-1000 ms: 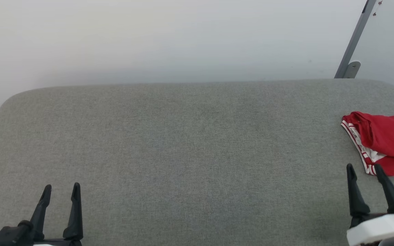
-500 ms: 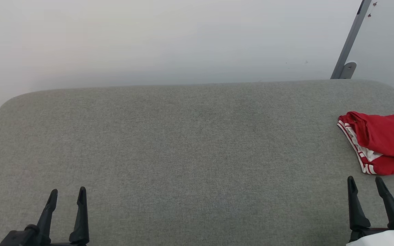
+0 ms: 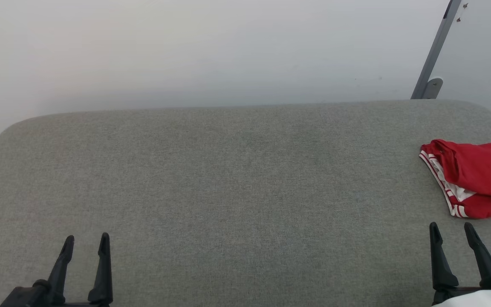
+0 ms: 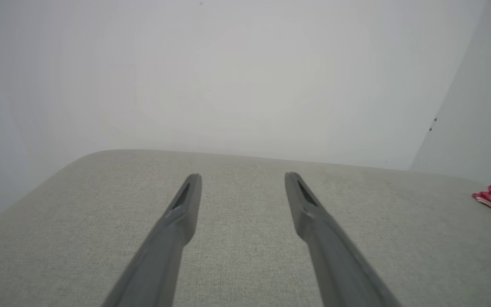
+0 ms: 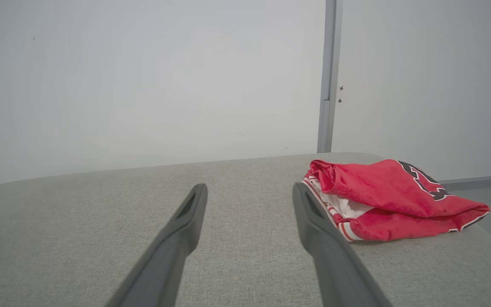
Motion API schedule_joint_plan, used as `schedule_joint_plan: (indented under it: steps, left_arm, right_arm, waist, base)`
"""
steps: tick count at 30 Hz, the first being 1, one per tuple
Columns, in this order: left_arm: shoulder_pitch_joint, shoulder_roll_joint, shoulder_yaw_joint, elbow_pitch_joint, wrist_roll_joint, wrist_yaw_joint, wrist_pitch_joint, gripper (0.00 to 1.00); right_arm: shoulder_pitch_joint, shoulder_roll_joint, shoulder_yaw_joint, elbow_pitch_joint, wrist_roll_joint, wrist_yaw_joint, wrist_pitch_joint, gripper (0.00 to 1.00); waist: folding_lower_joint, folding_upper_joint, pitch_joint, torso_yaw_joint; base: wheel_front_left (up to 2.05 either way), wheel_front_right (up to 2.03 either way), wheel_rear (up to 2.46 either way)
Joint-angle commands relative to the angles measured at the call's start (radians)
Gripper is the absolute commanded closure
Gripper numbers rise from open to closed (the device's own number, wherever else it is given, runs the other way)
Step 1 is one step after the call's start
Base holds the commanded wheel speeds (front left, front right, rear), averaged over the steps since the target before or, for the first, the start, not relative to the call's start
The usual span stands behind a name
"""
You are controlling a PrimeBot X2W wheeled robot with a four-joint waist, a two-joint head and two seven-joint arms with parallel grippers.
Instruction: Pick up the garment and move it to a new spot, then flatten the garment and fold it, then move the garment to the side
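While garment (image 3: 475,179) lies folded at right edge of table (image 3: 228,179), left gripper (image 3: 87,237) and right gripper (image 3: 450,226) hover over table's near edge, both spread wide, empty. Risk: a shallow pinch on a loose fold could drag the cloth off table's right edge.

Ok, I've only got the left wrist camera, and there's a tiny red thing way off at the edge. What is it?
Observer: It's a red T-shirt, lying loosely folded on the grey cushion.
Operator: Is a hand grabbing it?
Observer: No. The right gripper is open and sits close to it, not touching.
Operator: Does it have a picture on it?
Observer: Yes, part of a black-and-white print shows on top in the right wrist view.
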Motion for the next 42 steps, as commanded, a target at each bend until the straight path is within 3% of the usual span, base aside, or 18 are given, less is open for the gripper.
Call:
schedule_joint_plan:
  steps: [1,2,3,7,42]
  left_arm:
    - [-0.009,0.006,0.005,-0.009,0.006,-0.001,-0.005,0.0]
    - [-0.011,0.004,0.01,-0.015,0.01,-0.001,-0.005,0.0]
    - [-0.002,-0.001,0.009,-0.013,0.007,0.0,0.0,1.0]
    - [0.005,-0.014,0.003,0.01,-0.001,0.0,0.004,1.0]
    - [-0.118,-0.052,0.023,0.092,-0.565,-0.001,0.154,1.0]
  right_arm:
    - [0.003,0.003,0.002,-0.006,-0.001,0.0,0.003,0.0]
    - [0.001,0.003,0.003,-0.006,0.0,0.0,0.004,0.0]
    - [0.0,0.0,0.004,0.0,0.001,0.0,0.002,1.0]
    - [0.004,0.007,0.006,0.025,0.009,0.0,0.006,1.0]
    - [-0.102,0.039,0.0,0.073,0.583,0.0,0.158,1.0]
  waist:
    - [0.0,0.0,0.0,0.001]
    - [0.0,0.0,0.0,0.001]
    - [0.0,0.0,0.0,0.001]
    - [0.0,0.0,0.001,0.001]
    - [0.0,0.0,0.014,-0.003]
  base:
    - [0.0,0.0,0.0]
    - [0.0,0.0,0.0]
    - [0.0,0.0,0.0]
    - [0.0,0.0,0.0]
    - [0.0,0.0,0.0]
